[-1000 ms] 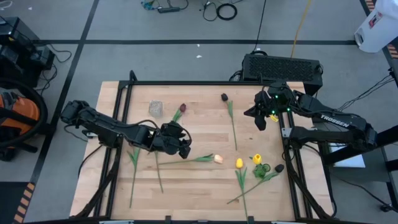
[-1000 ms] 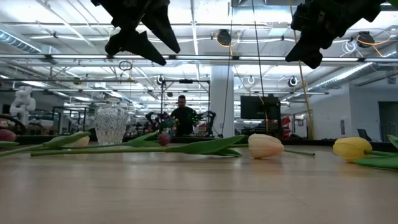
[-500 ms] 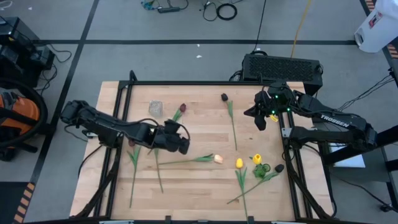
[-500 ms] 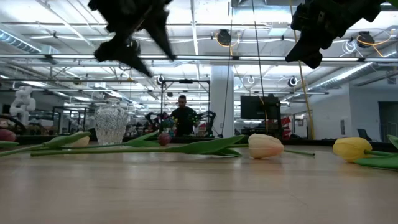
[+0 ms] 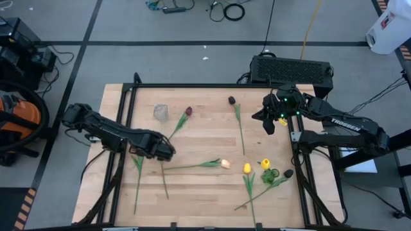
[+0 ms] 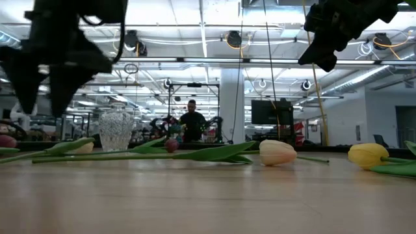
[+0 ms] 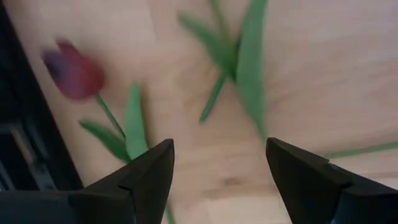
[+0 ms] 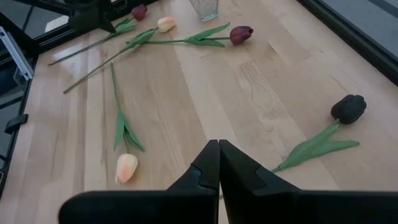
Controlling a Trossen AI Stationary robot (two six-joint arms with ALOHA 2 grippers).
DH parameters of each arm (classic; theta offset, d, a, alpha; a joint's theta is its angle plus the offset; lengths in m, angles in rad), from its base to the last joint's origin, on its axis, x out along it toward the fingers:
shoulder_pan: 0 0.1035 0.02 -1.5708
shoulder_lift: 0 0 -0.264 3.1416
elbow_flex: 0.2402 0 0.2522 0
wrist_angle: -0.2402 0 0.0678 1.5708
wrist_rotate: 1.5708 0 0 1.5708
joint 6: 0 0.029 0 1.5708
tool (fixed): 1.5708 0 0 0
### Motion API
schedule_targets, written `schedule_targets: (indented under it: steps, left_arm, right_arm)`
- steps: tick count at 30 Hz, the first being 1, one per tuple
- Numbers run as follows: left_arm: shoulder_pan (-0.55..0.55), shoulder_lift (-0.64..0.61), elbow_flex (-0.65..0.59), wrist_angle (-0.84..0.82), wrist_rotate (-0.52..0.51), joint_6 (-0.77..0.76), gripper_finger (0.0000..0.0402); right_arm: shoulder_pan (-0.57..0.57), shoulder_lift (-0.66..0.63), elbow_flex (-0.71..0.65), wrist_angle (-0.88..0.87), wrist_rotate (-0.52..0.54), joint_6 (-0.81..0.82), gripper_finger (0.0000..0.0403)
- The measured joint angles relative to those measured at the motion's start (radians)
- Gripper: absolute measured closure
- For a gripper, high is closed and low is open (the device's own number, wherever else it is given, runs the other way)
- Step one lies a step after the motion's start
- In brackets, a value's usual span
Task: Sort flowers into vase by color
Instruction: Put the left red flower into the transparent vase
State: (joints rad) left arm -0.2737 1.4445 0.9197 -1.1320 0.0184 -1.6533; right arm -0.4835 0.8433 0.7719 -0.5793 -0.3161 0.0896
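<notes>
Tulips lie flat on the wooden table. A dark red tulip (image 5: 188, 111) and a near-black tulip (image 5: 232, 100) are toward the far side. A cream-peach tulip (image 5: 225, 163) and two yellow tulips (image 5: 246, 168) (image 5: 265, 163) are toward the near side. A clear glass vase (image 5: 160, 112) stands at the far left. My left gripper (image 5: 166, 152) hangs open and empty above the stems at the left. Its wrist view (image 7: 217, 165) shows another dark red tulip (image 7: 73, 74) and green leaves below it. My right gripper (image 5: 270, 125) is shut and empty, held high at the table's right side.
Two long stems (image 5: 138, 179) (image 5: 164, 183) run toward the near-left edge. A dark tulip head (image 5: 288, 173) lies at the near right beside the black frame rail (image 5: 302, 167). Bare wood shows in the middle (image 5: 205, 138). A person (image 6: 192, 120) stands far behind the table.
My left gripper has swung toward the table's left edge, away from the cream-peach tulip's stem, and has tipped to point more steeply down. It stays open. The flowers have kept their places.
</notes>
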Motion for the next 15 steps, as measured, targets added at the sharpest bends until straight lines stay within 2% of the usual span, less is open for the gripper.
schedule_targets:
  steps: [9, 15]
  left_arm:
    - [-0.067, 0.0, -0.101, 0.002, 0.163, -0.131, 0.0149]
    - [-0.112, 0.001, -0.183, 0.06, 0.227, -0.182, 0.0149]
  right_arm:
    - [0.0, 0.0, 0.0, 0.01, 0.0, 0.007, 0.0403]
    - [0.0, 0.0, 0.0, 0.035, 0.0, 0.015, 0.0403]
